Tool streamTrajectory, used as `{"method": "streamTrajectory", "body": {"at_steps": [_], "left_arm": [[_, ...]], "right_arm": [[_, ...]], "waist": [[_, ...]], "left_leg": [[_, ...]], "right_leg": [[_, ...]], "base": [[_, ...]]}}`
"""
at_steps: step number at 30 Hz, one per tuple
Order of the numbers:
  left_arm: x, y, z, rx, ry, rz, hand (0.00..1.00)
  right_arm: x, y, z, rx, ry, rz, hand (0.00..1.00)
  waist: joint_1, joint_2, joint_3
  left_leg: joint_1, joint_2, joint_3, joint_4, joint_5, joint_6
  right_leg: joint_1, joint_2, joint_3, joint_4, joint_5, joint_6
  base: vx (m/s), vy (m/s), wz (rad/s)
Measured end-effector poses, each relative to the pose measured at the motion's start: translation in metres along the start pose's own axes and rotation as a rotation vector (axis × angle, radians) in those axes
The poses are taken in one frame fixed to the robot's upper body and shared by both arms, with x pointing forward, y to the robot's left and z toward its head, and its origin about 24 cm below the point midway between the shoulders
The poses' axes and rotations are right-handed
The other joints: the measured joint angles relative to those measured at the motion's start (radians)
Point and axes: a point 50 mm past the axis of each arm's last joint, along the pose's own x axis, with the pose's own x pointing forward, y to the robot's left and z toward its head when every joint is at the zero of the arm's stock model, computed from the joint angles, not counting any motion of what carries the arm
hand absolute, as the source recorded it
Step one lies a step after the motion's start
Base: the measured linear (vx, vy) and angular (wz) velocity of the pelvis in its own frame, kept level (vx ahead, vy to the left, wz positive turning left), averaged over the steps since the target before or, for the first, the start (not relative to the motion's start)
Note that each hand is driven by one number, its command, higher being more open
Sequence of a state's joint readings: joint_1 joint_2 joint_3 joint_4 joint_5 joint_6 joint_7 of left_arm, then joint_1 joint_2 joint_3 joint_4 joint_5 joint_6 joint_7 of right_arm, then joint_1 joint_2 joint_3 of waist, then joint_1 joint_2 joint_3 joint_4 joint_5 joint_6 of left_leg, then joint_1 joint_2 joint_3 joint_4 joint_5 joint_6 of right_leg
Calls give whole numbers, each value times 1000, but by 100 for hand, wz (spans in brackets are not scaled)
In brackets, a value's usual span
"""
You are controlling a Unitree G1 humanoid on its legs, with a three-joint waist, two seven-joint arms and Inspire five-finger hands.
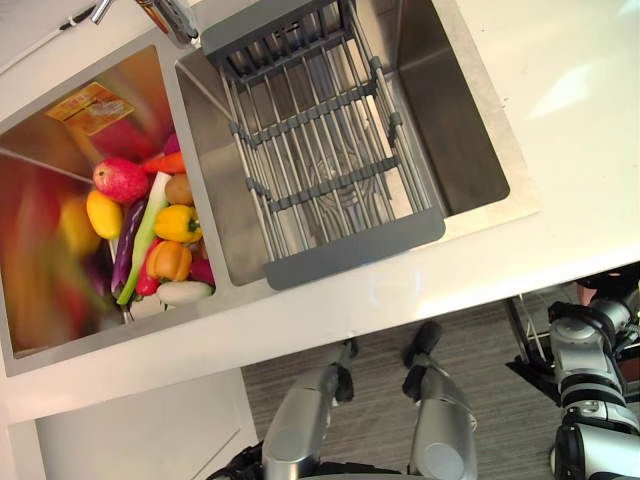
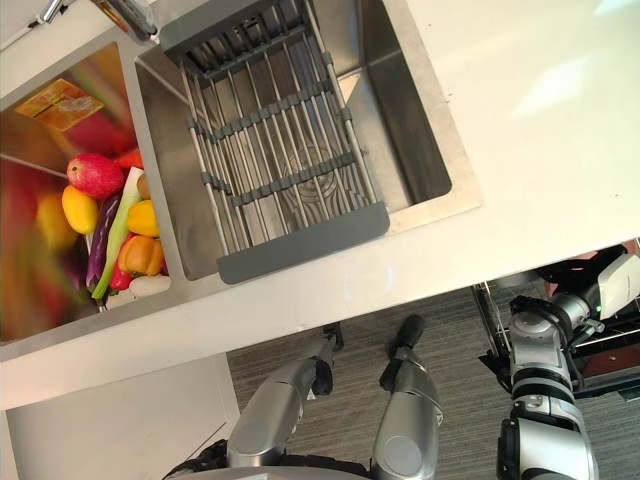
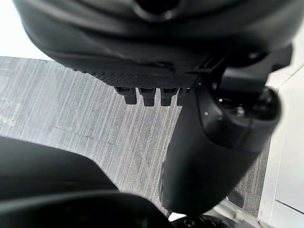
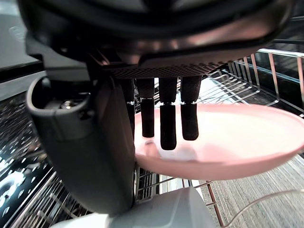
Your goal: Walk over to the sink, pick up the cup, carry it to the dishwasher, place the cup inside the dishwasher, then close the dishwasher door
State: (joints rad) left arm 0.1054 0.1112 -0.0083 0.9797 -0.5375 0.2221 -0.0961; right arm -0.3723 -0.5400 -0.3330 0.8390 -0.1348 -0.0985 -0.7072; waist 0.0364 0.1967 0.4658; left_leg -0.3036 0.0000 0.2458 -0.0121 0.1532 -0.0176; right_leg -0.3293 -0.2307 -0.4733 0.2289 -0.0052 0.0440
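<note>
A steel sink with two basins lies below me in the eye views. A grey drying rack spans the right basin. Through its bars shows a faint round outline; I cannot tell whether it is a drain or a clear cup. My right hand hangs over a wire dishwasher rack, its fingers curled and holding nothing, just in front of a pink plate. My left hand hangs above grey floor, relaxed, with nothing in it.
The left basin holds several fruits and vegetables. A faucet stands at the back. A white counter runs to the right of the sink, with white cabinet fronts below. The dishwasher rack edge shows at the lower right.
</note>
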Motion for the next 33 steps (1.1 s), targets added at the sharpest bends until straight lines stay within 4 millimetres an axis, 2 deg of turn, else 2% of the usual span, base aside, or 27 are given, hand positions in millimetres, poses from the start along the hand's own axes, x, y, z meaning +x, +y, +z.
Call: {"method": "streamTrajectory", "body": {"at_steps": [5,8,10,13,14,16,21,22,25,27,28,30,31,32,33], "left_arm": [[-1,1,-4,-36,-6,-38,100],[-2,2,-6,-34,-14,-52,100],[-4,3,-7,-16,-20,-55,100],[-5,6,-7,12,-21,-54,100],[-6,10,-7,9,-19,-50,100],[-8,18,-11,-28,-15,-41,100],[-15,40,-20,-108,-8,4,100],[-16,44,-23,-137,2,28,100],[-18,50,-29,-191,10,81,100],[-20,55,-37,-228,28,144,100],[-21,56,-41,-241,37,159,100],[-23,57,-55,-276,72,200,100],[-23,58,-57,-279,78,206,100],[-23,57,-60,-281,84,218,100],[-24,57,-60,-281,88,223,100]], "right_arm": [[-6,3,-5,148,85,-3,100],[-19,3,-7,251,91,22,100],[-27,-2,0,315,51,18,100],[-25,-22,22,447,-47,-24,100],[-23,-31,29,495,-76,-64,100],[-24,-44,28,535,-84,-124,100],[-19,-99,-8,673,7,-381,100],[-21,-117,-23,704,33,-467,100],[-34,-136,-59,718,121,-556,100],[-58,-147,-107,767,268,-647,100],[-66,-148,-119,780,312,-667,100],[-99,-141,-151,877,440,-705,100],[-106,-137,-154,899,464,-698,100],[-117,-122,-158,940,510,-653,100],[-126,-105,-158,997,549,-589,100]], "waist": [[3,-5,4],[3,-11,9],[0,-18,13],[-10,-24,13],[-16,-35,13],[-25,-58,8],[-49,-124,-23],[-59,-137,-31],[-76,-156,-43],[-81,-169,-73],[-82,-170,-88],[-84,-173,-126],[-83,-174,-136],[-82,-174,-151],[-81,-162,-165]], "left_leg": [[31,2,0,-11,0,-1],[66,4,0,-20,-3,-4],[91,5,4,-30,-4,-2],[109,10,20,-43,-5,4],[118,13,27,-51,-4,6],[145,20,39,-56,-5,8],[183,33,56,-56,-19,19],[185,35,59,-56,-21,19],[204,38,61,-56,-28,16],[230,41,57,-56,-34,8],[234,41,54,-56,-35,7],[265,38,53,-57,-45,-4],[267,38,54,-57,-52,-9],[267,38,61,-54,-60,-2],[266,41,74,-53,-65,4]], "right_leg": [[14,-1,6,20,-21,1],[46,1,5,21,-30,2],[64,4,9,22,-34,2],[69,12,23,16,-37,6],[71,17,28,14,-37,6],[93,27,36,10,-38,3],[124,45,51,7,-51,-1],[124,47,52,8,-55,-2],[141,49,51,12,-66,-1],[173,49,36,13,-76,2],[178,48,32,15,-79,4],[213,43,25,19,-96,6],[214,41,27,22,-100,6],[213,38,26,28,-108,8],[212,38,26,28,-110,11]], "base": [[36,-28,-2],[0,0,0],[21,-19,-8],[9,-24,-16],[23,-29,-13],[70,-44,-17],[99,-44,-13],[94,-30,-6],[85,-27,-1],[97,-28,8],[78,-15,13],[53,-4,7],[0,0,0],[-71,8,-6],[-82,9,-2]]}}
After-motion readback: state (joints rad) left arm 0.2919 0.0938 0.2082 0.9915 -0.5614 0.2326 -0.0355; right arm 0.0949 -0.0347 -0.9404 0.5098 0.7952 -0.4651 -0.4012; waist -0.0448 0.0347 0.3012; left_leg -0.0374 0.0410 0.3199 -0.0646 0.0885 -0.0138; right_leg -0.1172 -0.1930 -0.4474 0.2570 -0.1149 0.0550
